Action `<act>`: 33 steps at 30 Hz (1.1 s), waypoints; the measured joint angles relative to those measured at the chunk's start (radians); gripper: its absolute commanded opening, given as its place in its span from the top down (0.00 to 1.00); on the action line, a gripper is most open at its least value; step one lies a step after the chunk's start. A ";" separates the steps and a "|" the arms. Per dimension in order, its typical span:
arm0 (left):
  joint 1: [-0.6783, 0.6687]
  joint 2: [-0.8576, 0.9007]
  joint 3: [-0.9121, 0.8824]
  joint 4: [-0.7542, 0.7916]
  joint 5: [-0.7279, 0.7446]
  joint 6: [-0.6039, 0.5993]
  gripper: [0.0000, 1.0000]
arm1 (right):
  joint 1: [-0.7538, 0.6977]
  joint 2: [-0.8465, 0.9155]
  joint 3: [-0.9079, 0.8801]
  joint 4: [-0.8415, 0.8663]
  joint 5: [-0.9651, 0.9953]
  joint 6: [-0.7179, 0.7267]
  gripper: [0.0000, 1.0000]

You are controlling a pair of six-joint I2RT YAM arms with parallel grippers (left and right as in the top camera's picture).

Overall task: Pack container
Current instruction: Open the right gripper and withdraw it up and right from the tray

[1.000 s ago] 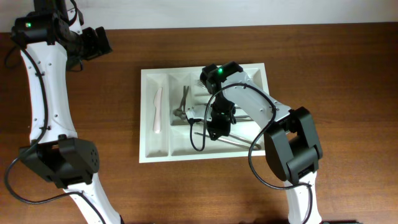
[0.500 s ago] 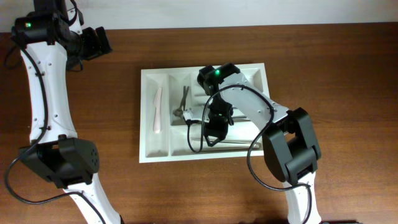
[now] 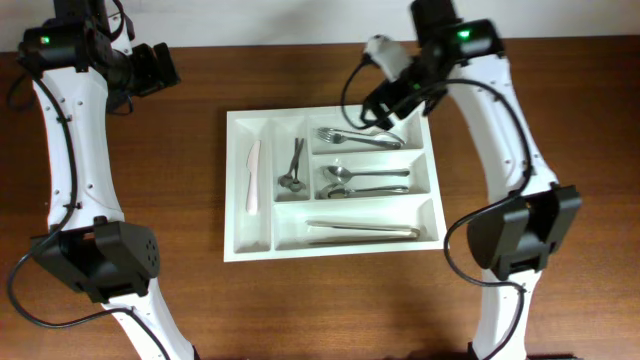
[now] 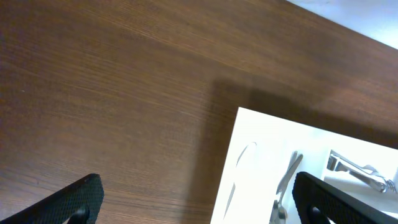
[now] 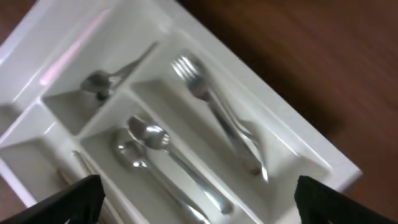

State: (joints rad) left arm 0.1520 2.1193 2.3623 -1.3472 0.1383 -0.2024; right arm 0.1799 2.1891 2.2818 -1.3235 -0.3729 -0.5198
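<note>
Container [image 3: 231, 190] at the centre of the table [image 3: 330, 310]. Leftmost narrow compartment: one knife [image 3: 254, 176]. Narrow compartment to its right: small utensils [image 3: 293, 165]. Wide compartments on the right, rear to front: forks [image 3: 360, 138], spoons [image 3: 365, 180], long utensils [image 3: 362, 230].

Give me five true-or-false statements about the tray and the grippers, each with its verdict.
1. In the overhead view, forks lie in the uppermost wide compartment of the tray. True.
2. The spoons lie on the table beside the tray. False: they lie in the middle wide compartment.
3. The right gripper holds a fork. False: it is open and empty, over the tray's corner.
4. A white utensil lies in the leftmost narrow compartment. True.
5. The left gripper is open, away from the tray. True.
</note>
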 measured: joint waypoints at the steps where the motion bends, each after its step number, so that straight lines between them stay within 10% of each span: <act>1: 0.000 0.000 0.000 0.000 0.000 0.000 0.01 | -0.015 0.000 0.000 -0.001 0.000 0.006 0.01; 23: 0.000 0.000 0.000 0.000 0.000 0.000 0.01 | -0.074 -0.053 -0.002 -0.003 0.001 0.023 0.01; 33: 0.000 0.000 0.000 0.000 0.000 0.000 0.01 | 0.057 -0.814 0.018 0.001 -0.011 0.023 0.01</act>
State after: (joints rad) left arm 0.1520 2.1189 2.3623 -1.3472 0.1379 -0.2024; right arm 0.2367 1.3750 2.2993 -1.3224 -0.3843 -0.4973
